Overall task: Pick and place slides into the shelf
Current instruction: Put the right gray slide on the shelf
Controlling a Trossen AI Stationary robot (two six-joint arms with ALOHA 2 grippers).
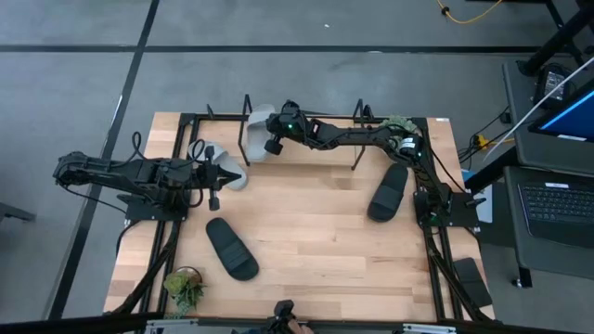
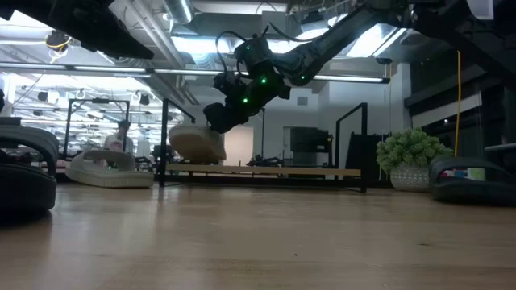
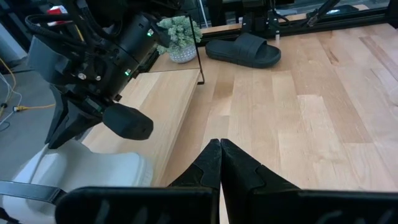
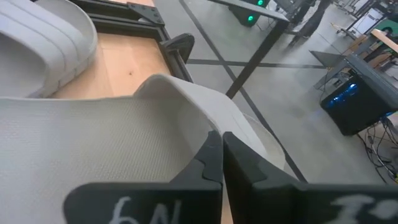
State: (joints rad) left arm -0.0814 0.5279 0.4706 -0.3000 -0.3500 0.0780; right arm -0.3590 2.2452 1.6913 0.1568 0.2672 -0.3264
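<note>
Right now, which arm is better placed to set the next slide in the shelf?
Right. Its gripper holds a light grey slide sandal over the black wire shelf. The left gripper, shut and empty, sits beside the other grey sandal.

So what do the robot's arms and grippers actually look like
Both arms are dark, nearly black, built from jointed segments with black cables looped along them. The right arm shows small green lights near its wrist, and its gripper has two dark wedge-shaped fingers with white handwritten marks on the body below them. The left gripper has the same pointed dark fingers.
</note>
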